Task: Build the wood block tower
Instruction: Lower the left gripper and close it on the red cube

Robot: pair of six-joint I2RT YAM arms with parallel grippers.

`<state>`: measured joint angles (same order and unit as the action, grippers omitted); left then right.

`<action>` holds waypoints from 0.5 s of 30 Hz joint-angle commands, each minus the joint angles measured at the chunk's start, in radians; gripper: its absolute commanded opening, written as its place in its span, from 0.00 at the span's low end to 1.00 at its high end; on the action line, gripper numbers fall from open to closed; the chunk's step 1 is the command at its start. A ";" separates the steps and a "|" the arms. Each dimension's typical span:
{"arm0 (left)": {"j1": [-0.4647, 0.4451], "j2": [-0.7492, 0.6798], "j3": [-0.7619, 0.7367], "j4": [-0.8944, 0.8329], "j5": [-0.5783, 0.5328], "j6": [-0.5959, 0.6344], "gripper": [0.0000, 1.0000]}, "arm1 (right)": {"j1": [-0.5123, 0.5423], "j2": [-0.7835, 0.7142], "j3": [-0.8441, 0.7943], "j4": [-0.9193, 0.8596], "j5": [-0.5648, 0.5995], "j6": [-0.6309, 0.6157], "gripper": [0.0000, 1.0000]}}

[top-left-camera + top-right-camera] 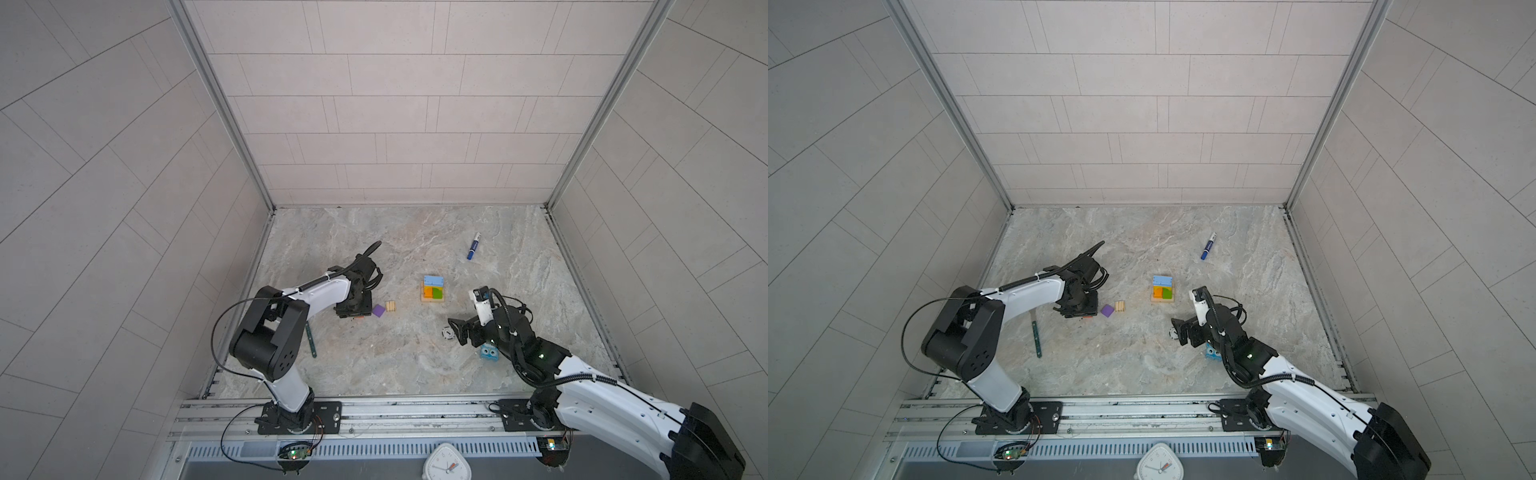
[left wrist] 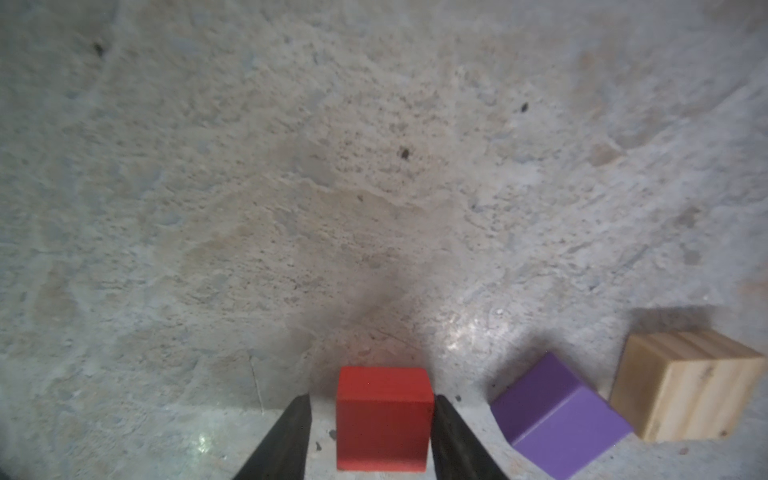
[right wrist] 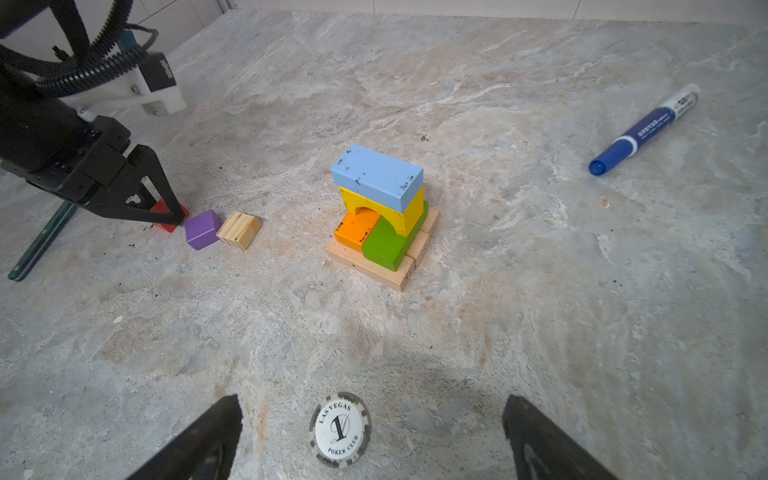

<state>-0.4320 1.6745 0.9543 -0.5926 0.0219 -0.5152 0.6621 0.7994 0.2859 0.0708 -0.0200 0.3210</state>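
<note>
The tower point(image 1: 433, 289) point(image 3: 380, 208) stands mid-table: tan base bars, orange and green blocks, a yellow arch, a light blue bar on top. Left of it lie three loose cubes in a row: striped natural point(image 1: 390, 306) point(image 2: 685, 382), purple point(image 1: 378, 311) point(image 2: 557, 415) and red point(image 2: 384, 415) point(image 3: 166, 226). My left gripper point(image 2: 372, 401) point(image 1: 353, 311) is down at the table, jaws straddling the red cube; one finger touches it, the other stands a small gap off. My right gripper point(image 3: 372, 405) point(image 1: 455, 328) hangs wide open and empty, near of the tower.
A poker chip point(image 3: 340, 430) lies on the table under the right gripper. A blue marker pen point(image 1: 473, 246) lies at the back right. A blue cartoon-eyed toy point(image 1: 489, 352) sits under the right arm. A green strip point(image 1: 311, 340) lies by the left arm.
</note>
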 commanded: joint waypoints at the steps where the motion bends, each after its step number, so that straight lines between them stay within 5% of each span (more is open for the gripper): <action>1: 0.006 0.002 -0.010 -0.004 -0.004 0.011 0.50 | 0.003 -0.001 0.006 0.006 -0.005 -0.009 1.00; 15: 0.006 -0.016 -0.011 -0.003 -0.001 0.012 0.42 | 0.003 -0.018 0.000 0.003 -0.001 -0.009 0.99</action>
<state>-0.4320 1.6745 0.9539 -0.5873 0.0231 -0.5137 0.6621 0.7963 0.2859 0.0704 -0.0200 0.3210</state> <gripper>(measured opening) 0.427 0.995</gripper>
